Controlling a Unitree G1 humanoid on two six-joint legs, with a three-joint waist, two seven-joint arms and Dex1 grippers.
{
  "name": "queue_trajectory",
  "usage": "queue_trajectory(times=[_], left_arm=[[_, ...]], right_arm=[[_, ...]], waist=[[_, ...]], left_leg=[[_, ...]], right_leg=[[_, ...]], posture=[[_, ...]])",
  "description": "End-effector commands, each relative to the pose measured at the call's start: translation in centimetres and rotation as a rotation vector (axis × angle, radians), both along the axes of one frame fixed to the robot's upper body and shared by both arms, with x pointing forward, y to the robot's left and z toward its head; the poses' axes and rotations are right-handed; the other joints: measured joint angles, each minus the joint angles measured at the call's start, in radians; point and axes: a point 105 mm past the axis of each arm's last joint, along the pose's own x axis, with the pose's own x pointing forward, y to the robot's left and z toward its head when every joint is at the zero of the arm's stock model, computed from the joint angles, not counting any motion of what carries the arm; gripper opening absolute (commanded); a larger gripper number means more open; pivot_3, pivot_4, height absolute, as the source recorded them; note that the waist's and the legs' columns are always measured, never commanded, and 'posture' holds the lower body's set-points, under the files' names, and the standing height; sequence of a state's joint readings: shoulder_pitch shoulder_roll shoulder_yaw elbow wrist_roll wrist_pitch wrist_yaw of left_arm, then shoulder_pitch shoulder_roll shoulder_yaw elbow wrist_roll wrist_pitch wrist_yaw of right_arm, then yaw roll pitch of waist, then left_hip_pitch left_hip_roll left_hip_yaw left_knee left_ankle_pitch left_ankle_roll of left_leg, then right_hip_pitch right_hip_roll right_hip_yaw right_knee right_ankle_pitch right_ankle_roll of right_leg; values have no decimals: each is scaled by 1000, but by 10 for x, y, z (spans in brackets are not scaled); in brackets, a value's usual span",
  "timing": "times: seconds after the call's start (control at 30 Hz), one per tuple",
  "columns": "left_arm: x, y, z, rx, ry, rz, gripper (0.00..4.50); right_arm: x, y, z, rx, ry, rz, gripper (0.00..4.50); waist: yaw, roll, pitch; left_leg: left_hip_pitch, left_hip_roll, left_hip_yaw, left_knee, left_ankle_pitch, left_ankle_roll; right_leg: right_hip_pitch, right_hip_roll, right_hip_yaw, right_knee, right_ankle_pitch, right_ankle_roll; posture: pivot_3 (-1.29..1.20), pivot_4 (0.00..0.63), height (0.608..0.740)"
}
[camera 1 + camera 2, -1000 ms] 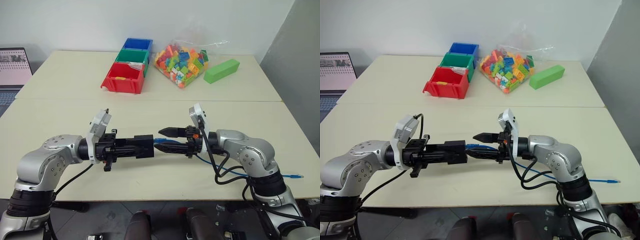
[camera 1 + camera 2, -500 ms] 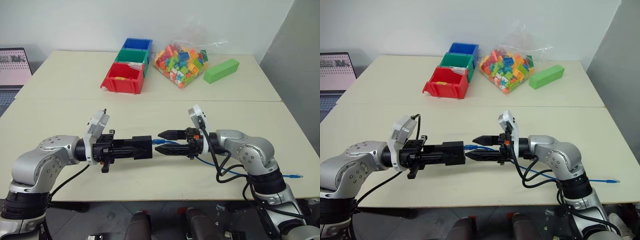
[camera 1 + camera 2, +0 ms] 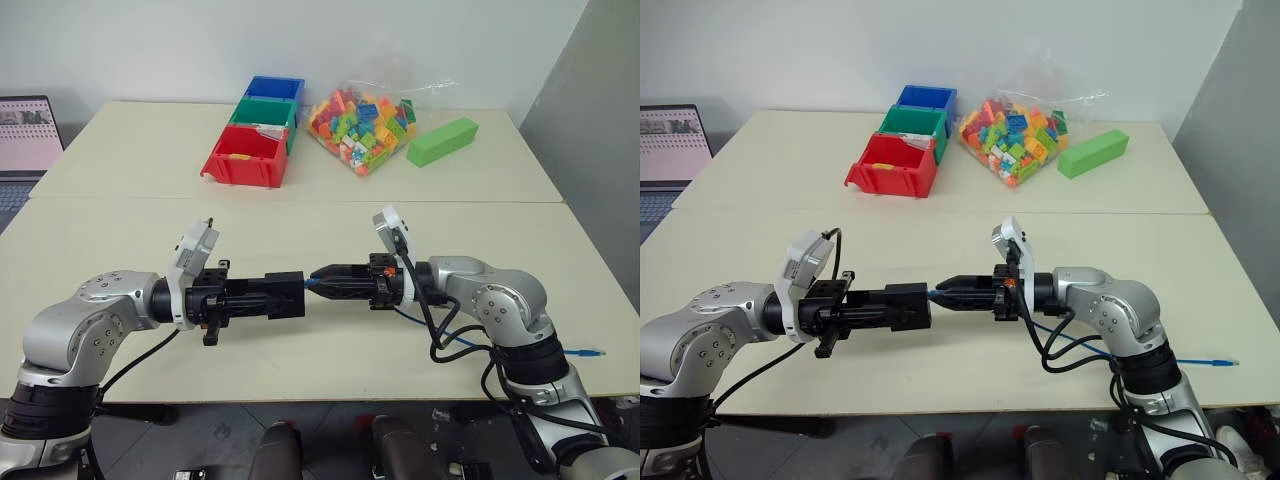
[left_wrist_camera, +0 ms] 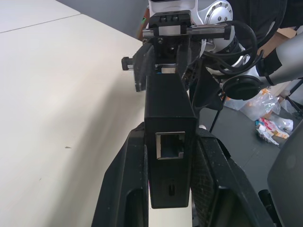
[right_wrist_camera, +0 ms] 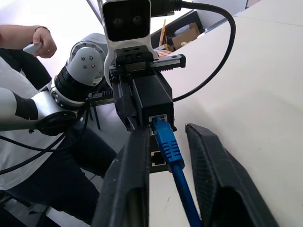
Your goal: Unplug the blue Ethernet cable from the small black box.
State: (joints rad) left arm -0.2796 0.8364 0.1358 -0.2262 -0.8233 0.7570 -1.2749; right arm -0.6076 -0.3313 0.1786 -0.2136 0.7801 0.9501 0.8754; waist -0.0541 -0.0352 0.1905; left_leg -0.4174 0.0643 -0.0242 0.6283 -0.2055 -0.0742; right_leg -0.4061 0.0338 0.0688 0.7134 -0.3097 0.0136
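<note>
A cream table point(image 3: 130, 160) is carrying everything here, made of two tops butted together along a seam that is running across the middle. On the far top, three small bins are sitting in a row, touching: a red bin point(image 3: 245, 157) nearest, a green bin point(image 3: 265, 112) behind it and a blue bin point(image 3: 275, 88) farthest back. Just beside them a clear bag of coloured building bricks point(image 3: 362, 122) is lying, and near that a green block point(image 3: 442, 141) is resting at an angle. On the near top, a slack stretch of the blue Ethernet cable point(image 3: 575, 352) is trailing towards the right edge, its end plug lying there.
</note>
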Motion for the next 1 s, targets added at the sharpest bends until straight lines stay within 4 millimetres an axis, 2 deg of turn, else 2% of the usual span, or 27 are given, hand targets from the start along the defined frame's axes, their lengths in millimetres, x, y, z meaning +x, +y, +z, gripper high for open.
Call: queue_trajectory(times=[0.03, 0.1, 0.43, 0.63, 0.83, 1.0], left_arm=[[-4, -1, 8, -4, -36, -13, 788], [-3, -2, 8, -6, -35, -13, 788], [-2, -2, 8, -16, -32, -6, 788], [-1, 0, 9, -22, -30, 8, 788], [-1, 2, 8, -19, -28, 13, 788], [-1, -1, 8, -25, -28, 5, 788]], right_arm=[[-7, 3, 12, 21, -45, 43, 251], [-7, 3, 11, 19, -48, 48, 30], [-6, 3, 8, 4, -57, 50, 29], [-4, -7, 3, -17, -47, 36, 29], [-5, -12, 4, -16, -42, 33, 29], [-12, -9, 9, 1, -51, 54, 29]], waist=[[0, 0, 0], [0, 0, 0], [0, 0, 0], [0, 0, 0], [0, 0, 0], [0, 0, 0]], left_leg=[[0, 0, 0, 0, 0, 0], [0, 0, 0, 0, 0, 0], [0, 0, 0, 0, 0, 0], [0, 0, 0, 0, 0, 0], [0, 0, 0, 0, 0, 0], [0, 0, 0, 0, 0, 0]], right_leg=[[0, 0, 0, 0, 0, 0], [0, 0, 0, 0, 0, 0], [0, 0, 0, 0, 0, 0], [0, 0, 0, 0, 0, 0], [0, 0, 0, 0, 0, 0], [0, 0, 0, 0, 0, 0]], posture=[[0, 150, 740], [0, 150, 740], [0, 150, 740], [0, 150, 740], [0, 150, 740], [0, 150, 740]])
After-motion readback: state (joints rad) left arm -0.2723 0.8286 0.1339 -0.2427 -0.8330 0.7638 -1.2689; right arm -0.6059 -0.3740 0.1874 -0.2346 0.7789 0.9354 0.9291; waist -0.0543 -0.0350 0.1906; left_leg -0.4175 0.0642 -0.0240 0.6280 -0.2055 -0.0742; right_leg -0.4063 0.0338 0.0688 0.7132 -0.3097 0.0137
